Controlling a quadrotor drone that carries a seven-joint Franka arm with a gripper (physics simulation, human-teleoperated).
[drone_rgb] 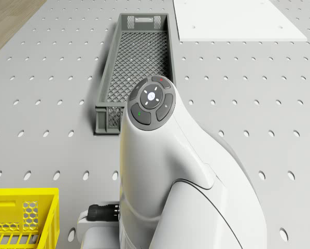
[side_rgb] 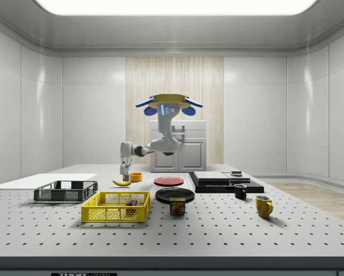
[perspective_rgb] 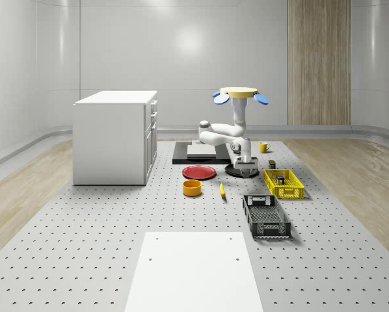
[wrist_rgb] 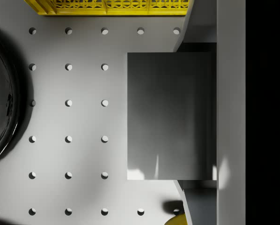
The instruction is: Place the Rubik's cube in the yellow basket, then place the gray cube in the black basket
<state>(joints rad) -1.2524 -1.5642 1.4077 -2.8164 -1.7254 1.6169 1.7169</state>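
Note:
My drone (perspective_rgb: 240, 94) hovers above the table between the black slab and the yellow basket (perspective_rgb: 283, 183), arm bent downward. The gripper (perspective_rgb: 245, 169) hangs low beside a black plate (perspective_rgb: 235, 171). In the wrist view the gray cube (wrist_rgb: 170, 117) sits between the fingers (wrist_rgb: 198, 28), which press on two opposite faces; the gripper (wrist_rgb: 196, 116) is shut on it just above the table. The Rubik's cube (perspective_rgb: 280, 178) lies inside the yellow basket (side_rgb: 115, 208). The black basket (perspective_rgb: 266, 216) stands empty, nearer the table's front; the drone view has it (drone_rgb: 137, 62) ahead of the arm.
A red plate (perspective_rgb: 199, 172), an orange bowl (perspective_rgb: 192, 188) and a banana (perspective_rgb: 222, 189) lie to the left of the gripper in the whole-scene view. A white cabinet (perspective_rgb: 114, 136), a black slab (perspective_rgb: 198, 155), mugs (side_rgb: 263, 205) and a can (side_rgb: 177, 206) also stand on the table.

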